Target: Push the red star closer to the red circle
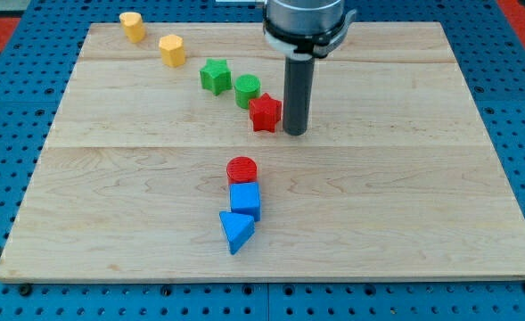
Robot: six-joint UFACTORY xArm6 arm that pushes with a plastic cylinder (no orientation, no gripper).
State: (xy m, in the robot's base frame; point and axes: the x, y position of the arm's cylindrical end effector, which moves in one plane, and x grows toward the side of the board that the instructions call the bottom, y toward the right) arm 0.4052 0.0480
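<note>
One gap matters: star to circle.
Red star (265,113) just left of my tip (294,132), seemingly touching; red circle (241,168) lies below-left.

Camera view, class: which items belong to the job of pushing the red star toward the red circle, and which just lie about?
Job: red star; red circle; my tip, beside the star's right.

Lying about: green star; green circle; two yellow blocks; blue cube; blue triangle.
</note>
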